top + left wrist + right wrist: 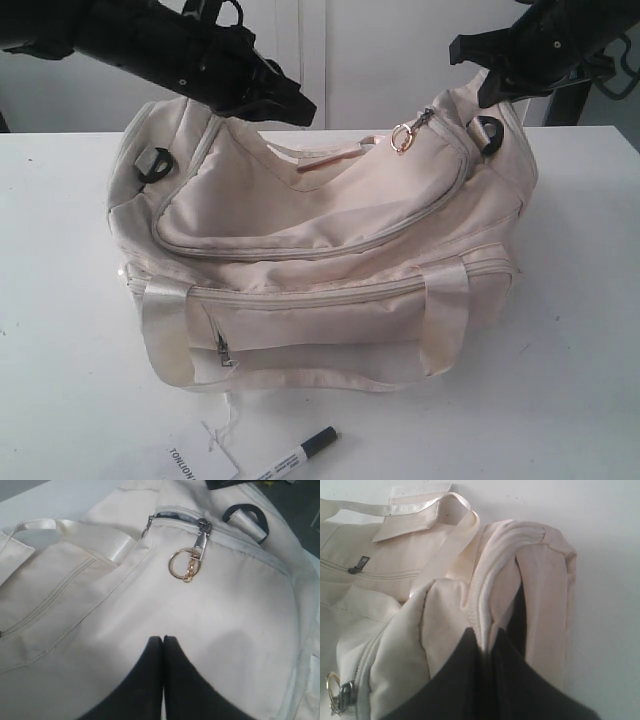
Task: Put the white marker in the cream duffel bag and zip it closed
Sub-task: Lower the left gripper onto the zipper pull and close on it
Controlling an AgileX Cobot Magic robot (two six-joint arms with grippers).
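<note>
The cream duffel bag (330,260) lies in the middle of the white table. Its gold ring pull (402,137) (180,564) hangs from the top zipper's slider near the bag's right end. The white marker (298,456), black cap to the right, lies on the table in front of the bag, outside it. My left gripper (300,108) (163,639) hovers shut and empty over the bag's top left. My right gripper (490,92) (487,635) is shut on a raised fold of the bag's fabric (492,580) at its right end.
A white paper tag (205,462) on a string lies next to the marker at the table's front edge. Black D-rings (153,162) (486,133) sit at both ends of the bag. Strap handles (165,330) drape over its front.
</note>
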